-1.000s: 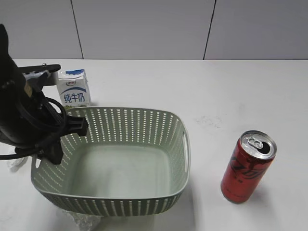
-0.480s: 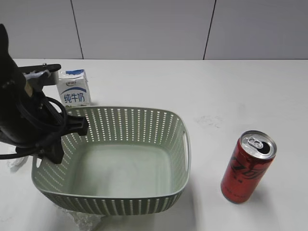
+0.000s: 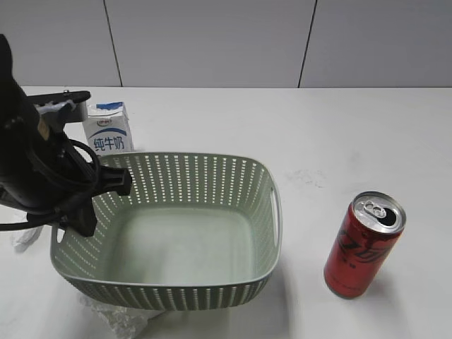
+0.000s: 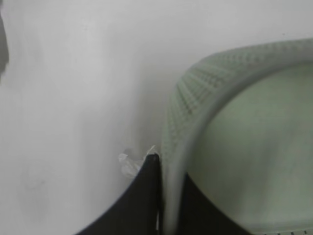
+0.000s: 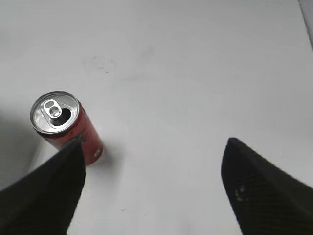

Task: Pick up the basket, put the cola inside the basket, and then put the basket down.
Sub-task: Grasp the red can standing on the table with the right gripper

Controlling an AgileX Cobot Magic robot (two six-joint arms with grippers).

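The left gripper (image 4: 168, 196) is clamped on the left rim of the basket (image 3: 212, 282). The right gripper (image 5: 151, 191) hangs wide apart and empty above the table (image 3: 339, 134), where the cola (image 3: 363, 244) stands upright to the basket's right.

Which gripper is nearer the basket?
Left. The left gripper clamps the basket wall at its left side; the right gripper hangs open above the table near the cola.

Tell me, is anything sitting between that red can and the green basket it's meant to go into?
Nothing visible does. The cola stands upright to the right of the basket, with only bare table between them. The milk carton sits behind the basket's far left corner, out of the way.
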